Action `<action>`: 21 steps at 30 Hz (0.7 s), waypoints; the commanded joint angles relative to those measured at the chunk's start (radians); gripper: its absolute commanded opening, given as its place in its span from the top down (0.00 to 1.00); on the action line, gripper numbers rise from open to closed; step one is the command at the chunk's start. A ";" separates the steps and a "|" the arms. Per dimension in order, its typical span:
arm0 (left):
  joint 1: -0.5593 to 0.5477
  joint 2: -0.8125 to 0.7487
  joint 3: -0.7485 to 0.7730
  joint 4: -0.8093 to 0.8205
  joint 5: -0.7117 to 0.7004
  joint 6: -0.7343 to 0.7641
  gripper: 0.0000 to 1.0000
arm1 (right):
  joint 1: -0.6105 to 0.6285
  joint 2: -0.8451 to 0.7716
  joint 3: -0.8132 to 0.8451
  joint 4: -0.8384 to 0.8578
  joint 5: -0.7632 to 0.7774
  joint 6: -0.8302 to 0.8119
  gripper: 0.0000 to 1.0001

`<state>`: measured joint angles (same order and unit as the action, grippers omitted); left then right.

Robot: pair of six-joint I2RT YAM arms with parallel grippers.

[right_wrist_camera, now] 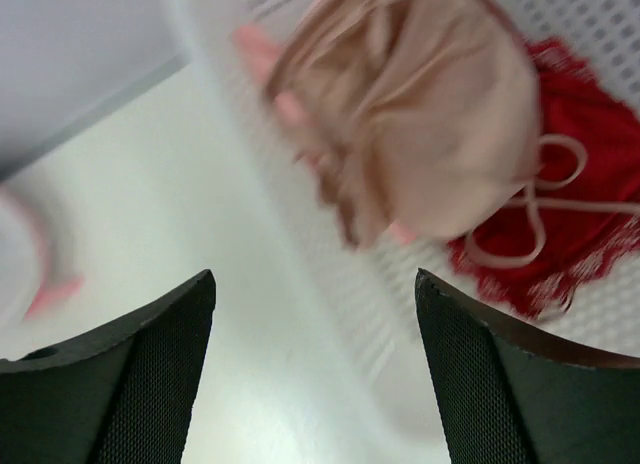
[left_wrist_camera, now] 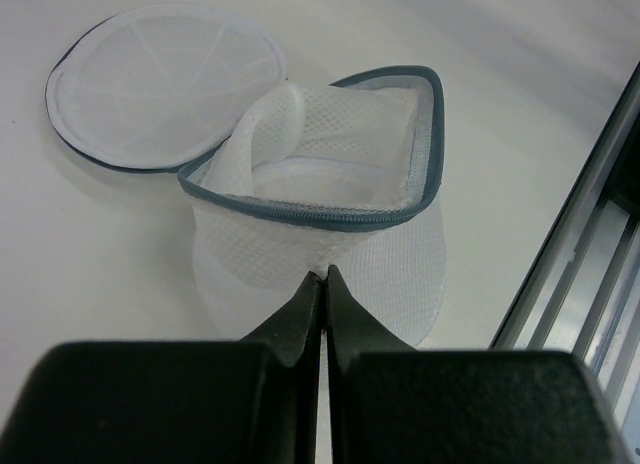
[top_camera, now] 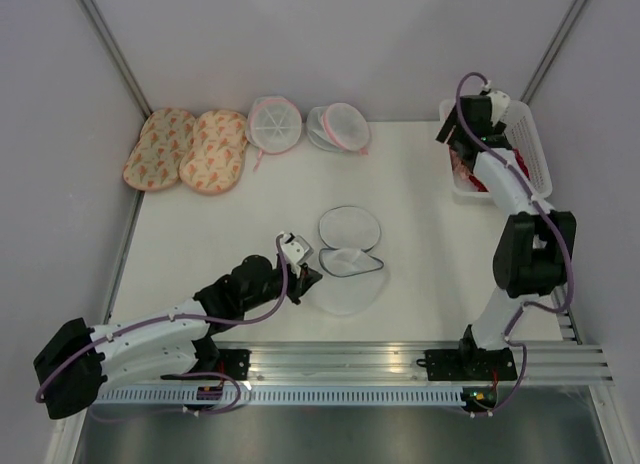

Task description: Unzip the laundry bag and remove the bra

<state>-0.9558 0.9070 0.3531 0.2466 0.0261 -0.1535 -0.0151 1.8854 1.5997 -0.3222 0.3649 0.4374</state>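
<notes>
— Where is the laundry bag (left_wrist_camera: 330,234) found?
— On the worktop (top_camera: 420,194), well apart from the white basket (top_camera: 535,154), to its left. The zipper rim (left_wrist_camera: 300,216) is undone and the round lid (left_wrist_camera: 160,84) lies flat.
— And the bra (right_wrist_camera: 430,114)?
— Inside the basket, heaped upon a dark red lacy garment (right_wrist_camera: 570,214).
— The tools?
— The left tool (left_wrist_camera: 322,277) is clenched on the bag's mesh. The right tool (right_wrist_camera: 315,284) is spread above the basket, with nothing grasped.
</notes>
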 commanded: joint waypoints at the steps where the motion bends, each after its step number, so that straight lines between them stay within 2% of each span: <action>1: -0.001 0.013 -0.012 0.062 -0.003 -0.017 0.98 | 0.174 -0.236 -0.139 -0.018 0.069 -0.022 0.15; 4: -0.003 0.027 -0.014 0.048 -0.021 -0.005 0.98 | 0.294 -0.324 -0.318 -0.019 0.092 0.032 0.14; 7: -0.001 0.059 0.015 -0.010 -0.096 0.011 0.98 | 0.415 -0.454 -0.490 -0.006 0.108 0.095 0.14; 9: -0.001 0.087 0.040 -0.074 -0.205 0.003 0.98 | 0.486 -0.500 -0.605 0.011 0.068 0.122 0.14; 11: -0.001 0.153 0.105 -0.163 -0.317 -0.001 0.98 | 0.518 -0.554 -0.699 0.014 0.040 0.175 0.15; 16: 0.000 0.259 0.222 -0.190 -0.485 0.018 0.98 | 0.566 -0.641 -0.834 0.034 0.003 0.250 0.15; 21: 0.008 0.326 0.265 -0.075 -0.489 0.147 0.98 | 0.581 -0.663 -0.923 0.121 -0.037 0.293 0.16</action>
<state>-0.9546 1.2076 0.5701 0.0967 -0.3939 -0.1131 0.5613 1.2545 0.6994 -0.2981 0.3573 0.6697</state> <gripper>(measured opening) 0.027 0.846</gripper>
